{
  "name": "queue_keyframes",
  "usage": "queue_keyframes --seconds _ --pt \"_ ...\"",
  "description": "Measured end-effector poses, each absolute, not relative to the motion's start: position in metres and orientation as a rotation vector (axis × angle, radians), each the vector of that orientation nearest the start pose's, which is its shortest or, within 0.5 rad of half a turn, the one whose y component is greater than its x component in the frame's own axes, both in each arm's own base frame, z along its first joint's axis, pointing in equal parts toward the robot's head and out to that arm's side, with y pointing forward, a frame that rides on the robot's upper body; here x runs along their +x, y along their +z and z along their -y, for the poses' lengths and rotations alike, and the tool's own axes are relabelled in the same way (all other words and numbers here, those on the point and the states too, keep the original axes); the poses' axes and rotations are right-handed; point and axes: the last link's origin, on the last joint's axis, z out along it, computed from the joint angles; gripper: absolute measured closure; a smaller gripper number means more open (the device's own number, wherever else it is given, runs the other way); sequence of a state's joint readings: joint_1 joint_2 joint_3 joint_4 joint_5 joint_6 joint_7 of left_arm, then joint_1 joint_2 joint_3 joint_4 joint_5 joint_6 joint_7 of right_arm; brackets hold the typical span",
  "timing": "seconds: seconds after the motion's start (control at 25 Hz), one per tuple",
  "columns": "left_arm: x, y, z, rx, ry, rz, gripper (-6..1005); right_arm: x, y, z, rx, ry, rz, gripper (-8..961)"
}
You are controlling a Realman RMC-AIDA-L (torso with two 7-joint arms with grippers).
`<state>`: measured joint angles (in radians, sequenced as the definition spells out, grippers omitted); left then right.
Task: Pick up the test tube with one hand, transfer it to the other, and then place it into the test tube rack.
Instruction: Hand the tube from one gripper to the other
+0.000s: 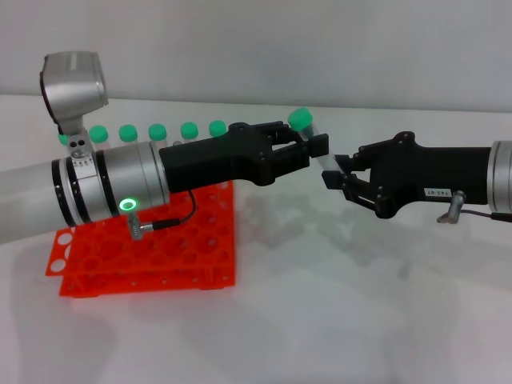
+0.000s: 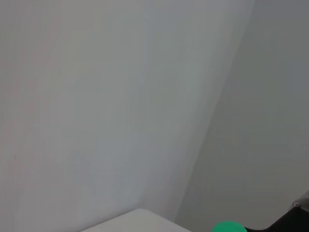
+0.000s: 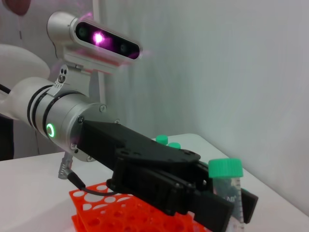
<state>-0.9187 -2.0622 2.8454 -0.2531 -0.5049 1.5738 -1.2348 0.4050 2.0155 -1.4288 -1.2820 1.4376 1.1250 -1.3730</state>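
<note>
The test tube, clear with a green cap, hangs tilted in the air between my two grippers. My left gripper, on the silver arm with the green lit ring, is closing around the tube just below the cap. My right gripper, with the white label on its wrist, is shut on the tube's lower end. The right wrist view shows the tube between the left gripper's fingers. The orange-red test tube rack lies under the left arm and also shows in the right wrist view. The cap shows in the left wrist view.
A row of several green-capped tubes stands behind the left arm, above the rack's far side. The left arm's wrist camera sticks up above that arm. White table surface spreads in front of and to the right of the rack.
</note>
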Motion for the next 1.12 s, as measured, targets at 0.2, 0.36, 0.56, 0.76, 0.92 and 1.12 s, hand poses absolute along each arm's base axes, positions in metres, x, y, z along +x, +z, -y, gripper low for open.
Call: queue_keyframes --seconds 0.2,0.36,0.56,0.76,0.92,1.12 --pt "-0.180 -0.032 -0.379 -2.655 -1.134 0.661 633 0.148 0.007 -0.359 -2.688 0.535 -0.260 768" --pt "-0.180 -0.032 -0.379 -2.655 -1.133 0.654 703 0.149 0.007 -0.359 -2.686 0.535 -0.265 768" --pt "-0.180 -0.033 -0.378 -2.657 -1.132 0.653 773 0.150 0.007 -0.359 -2.695 0.530 -0.279 768" --pt "-0.180 -0.033 -0.378 -2.656 -1.135 0.652 775 0.156 0.006 -0.358 -2.699 0.526 -0.311 768" --pt "-0.180 -0.033 -0.378 -2.654 -1.139 0.652 777 0.157 0.005 -0.356 -2.716 0.527 -0.323 715" --pt "-0.180 -0.033 -0.377 -2.648 -1.148 0.654 782 0.160 0.010 -0.358 -2.698 0.534 -0.340 563"
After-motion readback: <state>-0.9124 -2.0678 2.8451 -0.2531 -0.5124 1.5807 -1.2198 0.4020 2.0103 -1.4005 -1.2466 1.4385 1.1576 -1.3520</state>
